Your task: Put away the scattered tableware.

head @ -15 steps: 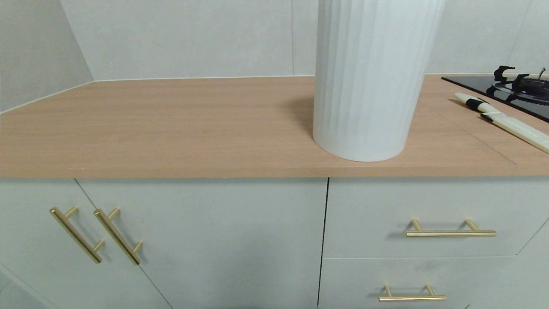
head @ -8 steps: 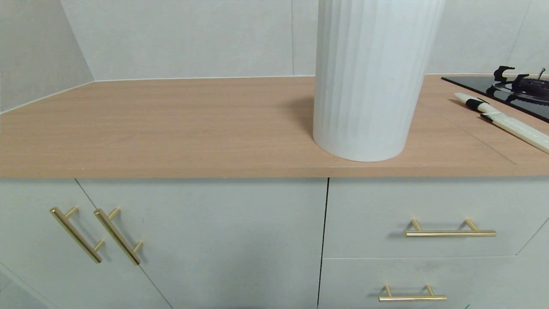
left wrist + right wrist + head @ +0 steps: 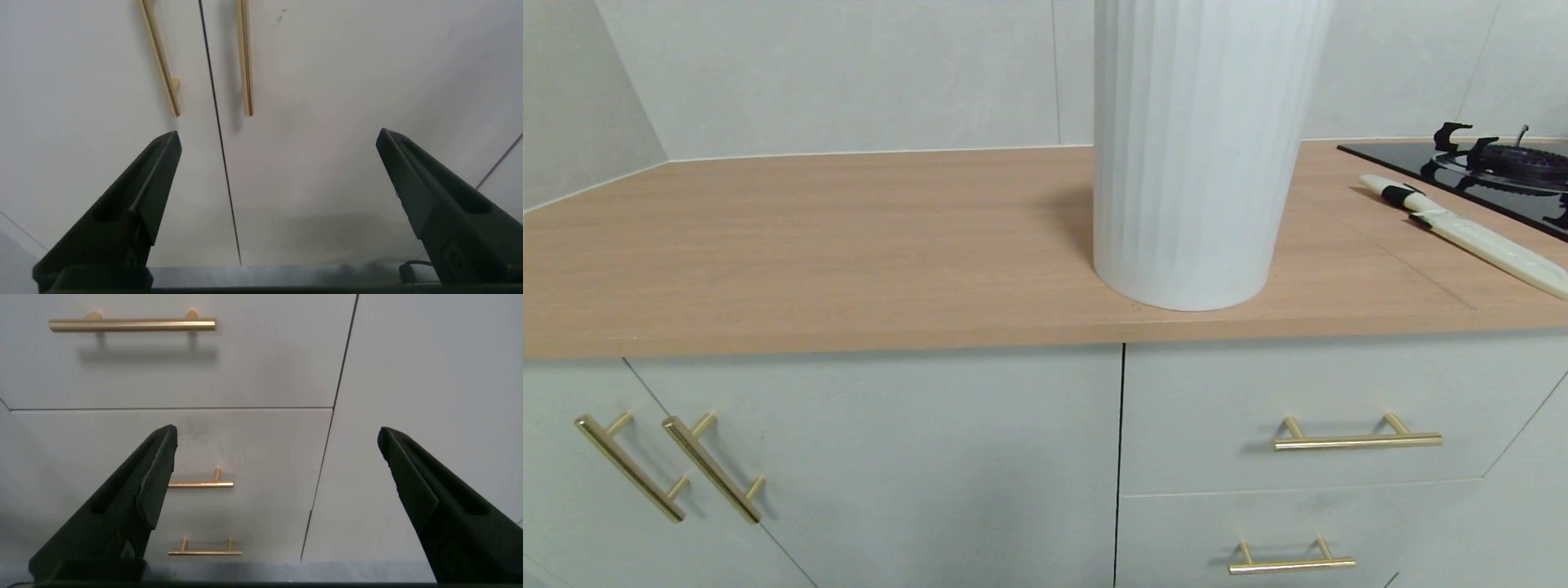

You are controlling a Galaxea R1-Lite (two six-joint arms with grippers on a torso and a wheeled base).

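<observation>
On the left, the left gripper [image 3: 276, 137] hangs low before the paired cabinet doors [image 3: 874, 457], its jaws spread wide and holding nothing, with the gold handles [image 3: 245, 57] ahead of it. Above, the wooden countertop [image 3: 809, 245] carries a tall white ribbed container [image 3: 1192, 163] near its front edge. Well to the right of that, the knife [image 3: 1462, 233] lies flat just beside the hob [image 3: 1494, 167], handle toward the wall. The right gripper [image 3: 276, 433] faces the drawers [image 3: 180, 449], likewise wide open and empty. The likely risks: the flat knife may slide under a pinch and slip off the edge or onto the hob, and a rising arm could clip the counter's lip or nudge the container.
</observation>
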